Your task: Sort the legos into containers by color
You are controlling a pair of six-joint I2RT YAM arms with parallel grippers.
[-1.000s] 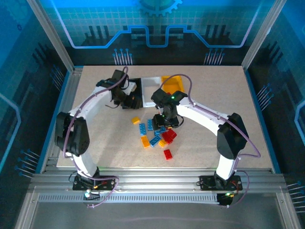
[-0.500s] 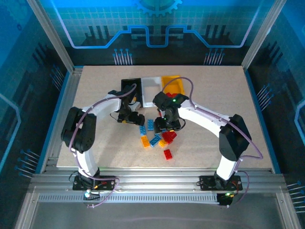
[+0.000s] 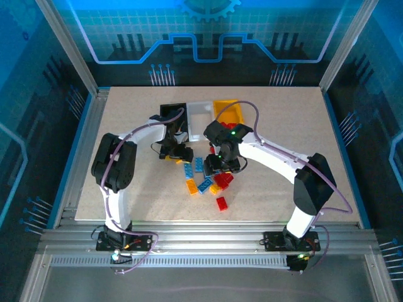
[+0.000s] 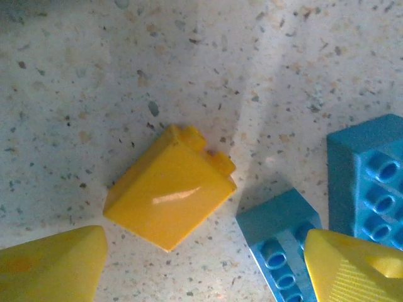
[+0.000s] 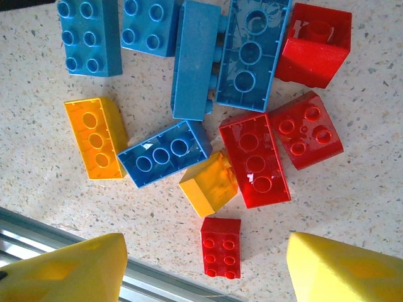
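Left hand [image 4: 203,267] gapes over yellow lego [image 4: 167,198].

Table [image 3: 289,126] is a light brown board w/ tiny dark specks & a blue strip [image 3: 345,157] down its right edge. Shiny metal rails [image 3: 208,242] run along the near edge. Back wall [image 3: 126,31] glows blue w/ line shapes & a gear pic [image 3: 211,6] at top. Silver posts [image 3: 69,47] stand at the far corners. Side walls [image 3: 25,126] are dark blue.

1 fixed camera looks steeply down from above the near edge, taking in the whole surface [image 3: 289,138]. 2 wrist cameras face straight down, very close, each sharing some central legos [image 3: 205,184] with it.
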